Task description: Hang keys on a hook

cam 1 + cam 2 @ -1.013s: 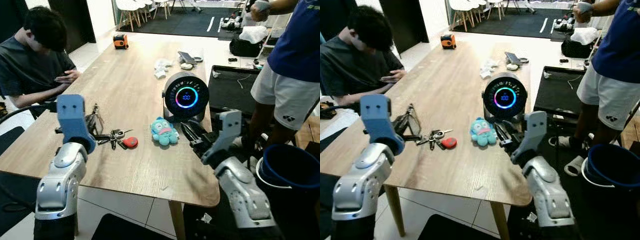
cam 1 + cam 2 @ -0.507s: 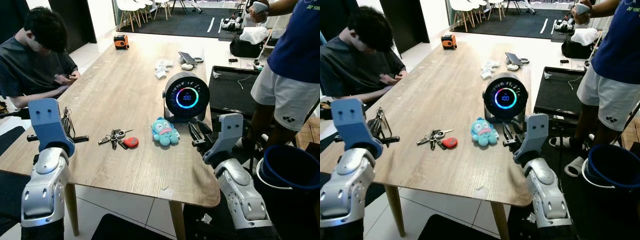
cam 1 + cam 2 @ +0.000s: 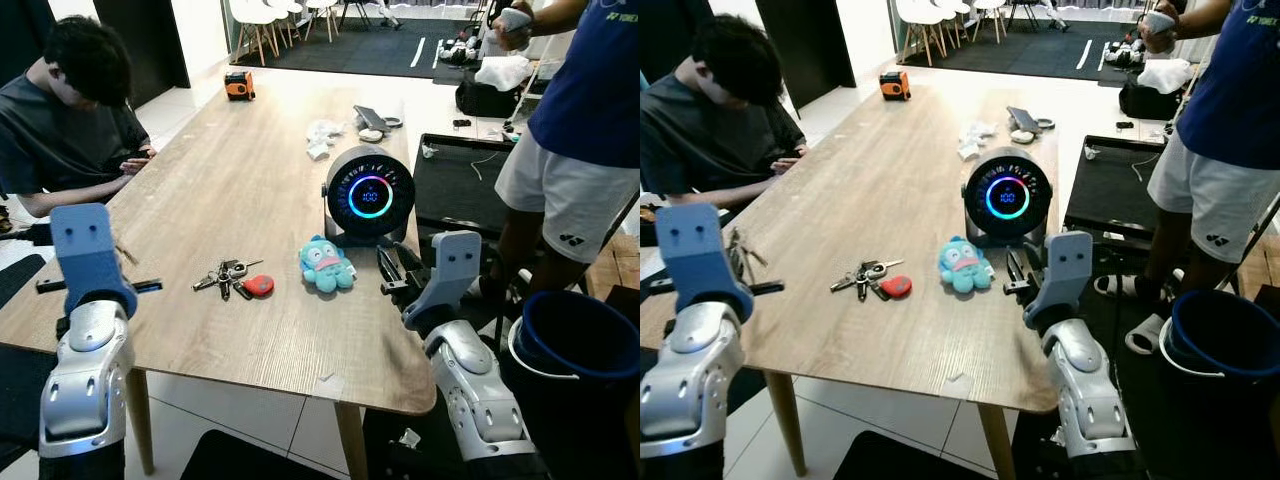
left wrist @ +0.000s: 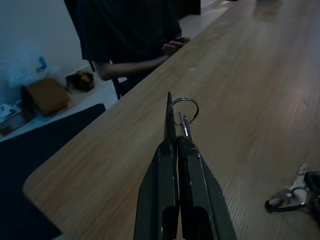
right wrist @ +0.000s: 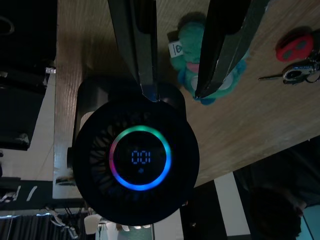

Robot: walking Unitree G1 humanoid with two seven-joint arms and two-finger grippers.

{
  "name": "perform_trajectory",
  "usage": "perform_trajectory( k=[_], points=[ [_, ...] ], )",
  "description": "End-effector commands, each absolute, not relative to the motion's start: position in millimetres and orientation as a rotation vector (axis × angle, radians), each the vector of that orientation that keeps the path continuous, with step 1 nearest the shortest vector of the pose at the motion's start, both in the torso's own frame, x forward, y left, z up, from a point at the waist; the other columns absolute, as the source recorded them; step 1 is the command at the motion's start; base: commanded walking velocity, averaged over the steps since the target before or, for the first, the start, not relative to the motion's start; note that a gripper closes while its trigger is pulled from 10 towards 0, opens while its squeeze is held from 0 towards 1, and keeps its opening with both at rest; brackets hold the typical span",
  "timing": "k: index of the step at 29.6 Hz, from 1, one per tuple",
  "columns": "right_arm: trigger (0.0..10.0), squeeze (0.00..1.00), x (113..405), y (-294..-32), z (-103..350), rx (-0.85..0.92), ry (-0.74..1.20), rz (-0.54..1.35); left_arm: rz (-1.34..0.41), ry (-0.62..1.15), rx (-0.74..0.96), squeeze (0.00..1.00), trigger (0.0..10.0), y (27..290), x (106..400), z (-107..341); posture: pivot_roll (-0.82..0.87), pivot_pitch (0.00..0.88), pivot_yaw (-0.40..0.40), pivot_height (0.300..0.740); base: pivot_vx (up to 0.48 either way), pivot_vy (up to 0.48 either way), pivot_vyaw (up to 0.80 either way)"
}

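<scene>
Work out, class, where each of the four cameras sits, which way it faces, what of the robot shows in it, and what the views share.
Left eye view: on the head, looking forward and down at the wooden table; both silver arms show.
Right eye view: beside it, same scene, slightly shifted.
Left wrist view: looks along the left gripper, shut on a key ring above the table edge.
Right wrist view: looks along the open right gripper at the round fan and plush toy.
Shared: the bunch of keys on the table appears in all four.
</scene>
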State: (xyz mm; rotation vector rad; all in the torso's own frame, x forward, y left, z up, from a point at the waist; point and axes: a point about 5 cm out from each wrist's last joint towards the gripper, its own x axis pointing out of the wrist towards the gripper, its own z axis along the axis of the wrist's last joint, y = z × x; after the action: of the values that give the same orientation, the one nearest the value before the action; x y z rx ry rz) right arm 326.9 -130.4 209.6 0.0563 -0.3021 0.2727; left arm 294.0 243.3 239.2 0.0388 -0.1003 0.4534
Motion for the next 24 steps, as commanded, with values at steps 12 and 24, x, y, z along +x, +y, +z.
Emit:
perform_trajectory(
  k=[12,24],
  points=[
    [10.0,0.00,324.2,-124.9,204.3,0.102,-0.331,0.266,0.331,-0.123,0.124,0.00,10.0,218.2,298.3,239.4,0.11,0.135,0.055,0.740,0.000,0.000,0.00],
    [10.0,0.00,323.6,-119.8,199.1,0.120,-0.325,0.279,0.258,-0.167,0.179,0.00,10.0,202.9,299.1,239.4,0.12,0.136,0.055,0.740,0.000,0.000,0.00]
  ],
)
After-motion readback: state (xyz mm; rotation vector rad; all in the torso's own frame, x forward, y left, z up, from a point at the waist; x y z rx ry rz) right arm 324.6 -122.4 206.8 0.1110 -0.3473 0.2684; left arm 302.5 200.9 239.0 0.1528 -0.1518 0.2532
